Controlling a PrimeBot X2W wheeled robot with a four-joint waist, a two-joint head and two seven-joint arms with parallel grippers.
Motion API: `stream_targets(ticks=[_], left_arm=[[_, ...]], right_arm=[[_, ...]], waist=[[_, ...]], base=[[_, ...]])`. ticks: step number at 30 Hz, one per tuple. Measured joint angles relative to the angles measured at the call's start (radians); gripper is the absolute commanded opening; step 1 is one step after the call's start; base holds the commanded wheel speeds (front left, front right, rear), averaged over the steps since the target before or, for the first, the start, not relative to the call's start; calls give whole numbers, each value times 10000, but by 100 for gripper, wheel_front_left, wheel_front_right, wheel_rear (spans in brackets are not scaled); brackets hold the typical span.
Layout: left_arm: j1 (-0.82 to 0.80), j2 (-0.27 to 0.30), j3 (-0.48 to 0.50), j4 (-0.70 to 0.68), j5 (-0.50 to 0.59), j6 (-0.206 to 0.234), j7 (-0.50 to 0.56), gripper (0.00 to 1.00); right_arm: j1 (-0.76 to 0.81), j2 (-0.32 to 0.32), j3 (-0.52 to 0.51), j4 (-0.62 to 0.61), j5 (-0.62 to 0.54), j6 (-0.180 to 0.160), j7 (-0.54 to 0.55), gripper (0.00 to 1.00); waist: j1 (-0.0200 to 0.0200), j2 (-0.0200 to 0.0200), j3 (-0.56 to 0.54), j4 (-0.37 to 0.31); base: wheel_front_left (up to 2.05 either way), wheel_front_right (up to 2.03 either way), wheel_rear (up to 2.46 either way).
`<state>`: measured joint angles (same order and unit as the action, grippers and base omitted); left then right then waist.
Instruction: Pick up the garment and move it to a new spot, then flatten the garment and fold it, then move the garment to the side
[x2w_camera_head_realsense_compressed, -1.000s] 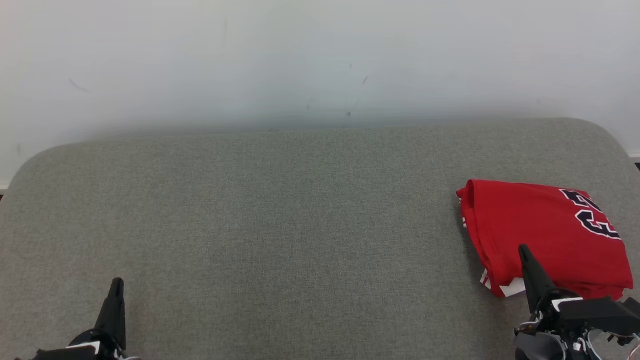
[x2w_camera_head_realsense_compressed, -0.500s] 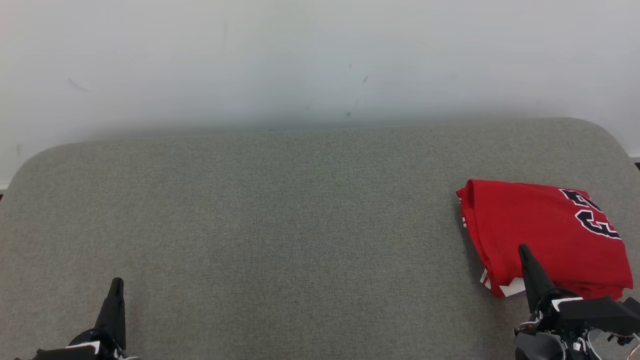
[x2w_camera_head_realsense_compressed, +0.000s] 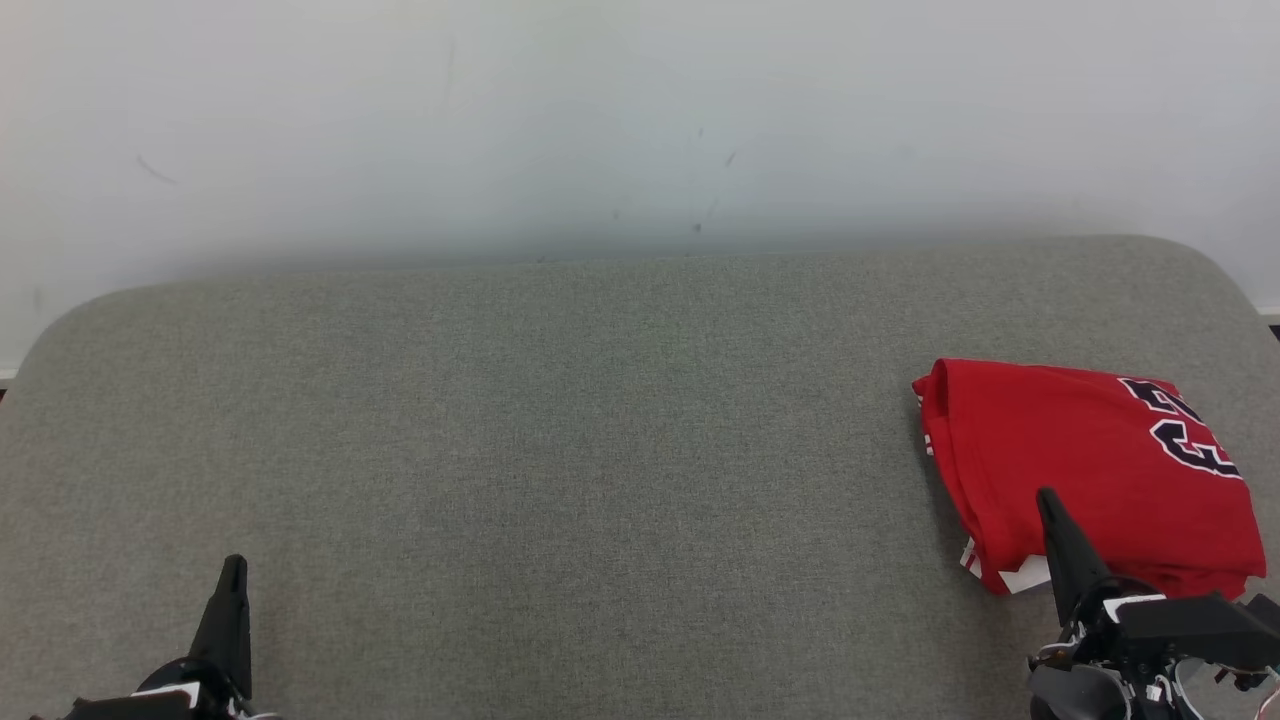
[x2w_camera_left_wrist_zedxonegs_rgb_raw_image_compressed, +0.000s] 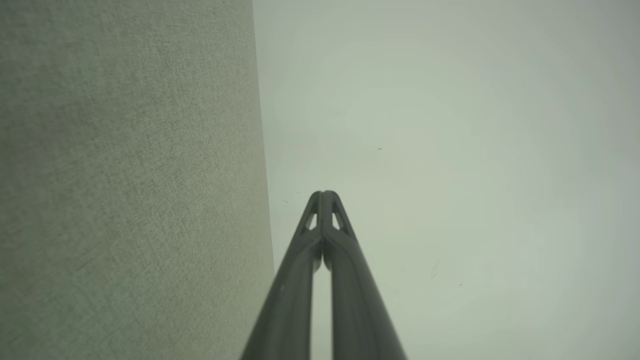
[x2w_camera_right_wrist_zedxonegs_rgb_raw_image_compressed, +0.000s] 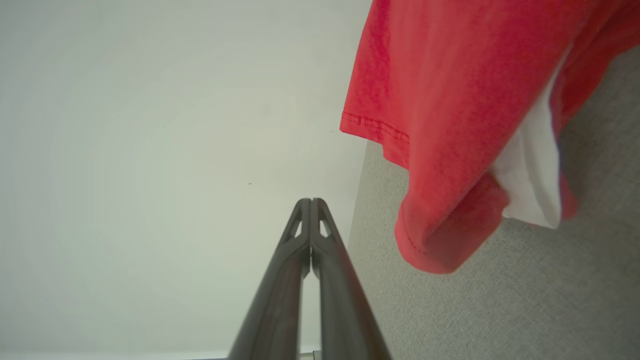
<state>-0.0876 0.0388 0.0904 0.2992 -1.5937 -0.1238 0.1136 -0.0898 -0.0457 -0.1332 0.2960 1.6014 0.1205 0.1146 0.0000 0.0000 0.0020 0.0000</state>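
Since the red garment lay folded at the right edge of the grey table, we judged the task essentially complete; our left gripper and right gripper were both pressed together, empty.

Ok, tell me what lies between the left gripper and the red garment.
Just bare grey cushion surface. In the head view, nothing sits on the stretch from the left gripper across to the folded red garment at the right.
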Motion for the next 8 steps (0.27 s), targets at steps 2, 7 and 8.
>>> stream_targets(ticks=[2, 7, 8], left_arm=[[0, 0, 0, 0, 0, 0, 0, 0], [0, 0, -2, -2, 0, 0, 0, 0], [0, 0, -2, -2, 0, 0, 0, 0]], right_arm=[[0, 0, 0, 0, 0, 0, 0, 0], [0, 0, 0, -2, 0, 0, 0, 0], [0, 0, 0, -2, 0, 0, 0, 0]], waist=[[0, 0, 0, 0], [0, 0, 0, 0], [0, 0, 0, 0]], base=[[0, 0, 0], [0, 0, 0], [0, 0, 0]])
